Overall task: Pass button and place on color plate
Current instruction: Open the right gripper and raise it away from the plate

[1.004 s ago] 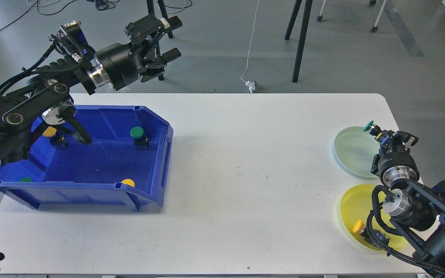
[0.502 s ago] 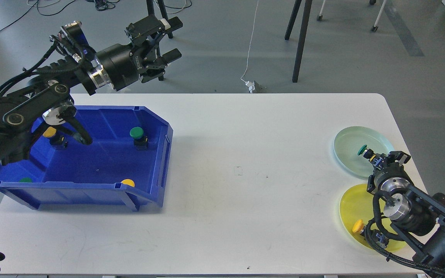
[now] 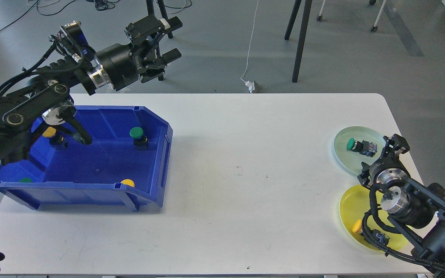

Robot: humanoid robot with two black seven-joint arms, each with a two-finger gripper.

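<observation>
A green button (image 3: 355, 145) lies on its side on the pale green plate (image 3: 344, 154) at the right, free of any grip. My right gripper (image 3: 395, 143) is open and empty just to the right of it, above the plate's right edge. A yellow button (image 3: 357, 226) lies on the yellow plate (image 3: 352, 202), partly behind my right arm. My left gripper (image 3: 173, 38) is open and empty, held high beyond the table's far edge. The blue bin (image 3: 91, 190) holds a green button (image 3: 136, 133), a yellow button (image 3: 50, 132), another yellow one (image 3: 128, 182) and another green one (image 3: 25, 179).
The bin stands at the table's left, flat on the table top. Both plates sit near the table's right edge (image 3: 394, 116). Stand legs (image 3: 301, 42) and cables are on the floor behind the table.
My right gripper lowered the green button onto the pale green plate, let it go and drew back to the right. The button now lies on its side. My left arm stayed still.
</observation>
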